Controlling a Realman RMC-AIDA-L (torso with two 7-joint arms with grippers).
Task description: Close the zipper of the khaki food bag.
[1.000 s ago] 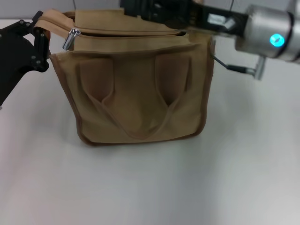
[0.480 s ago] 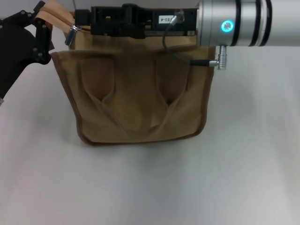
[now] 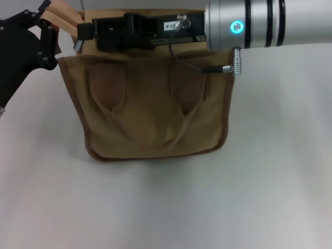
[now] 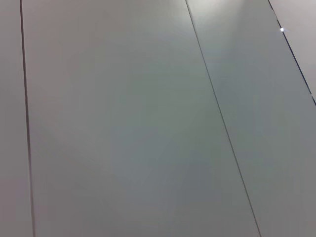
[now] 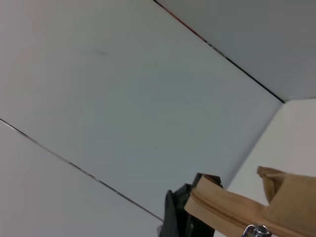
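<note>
The left gripper (image 3: 44,31) pinched the tan end tab of the zipper (image 5: 232,205) at the bag's upper left corner, its fingers partly cut off by the frame edge; the one khaki food bag (image 3: 155,109) stood upright on the white table (image 3: 166,207), two loop handles lying flat on its front; the right gripper (image 3: 85,30) stretched along the bag's top, hiding most of the zipper; whether it was open or closed could not be told; a small white label on it was unreadable.
</note>
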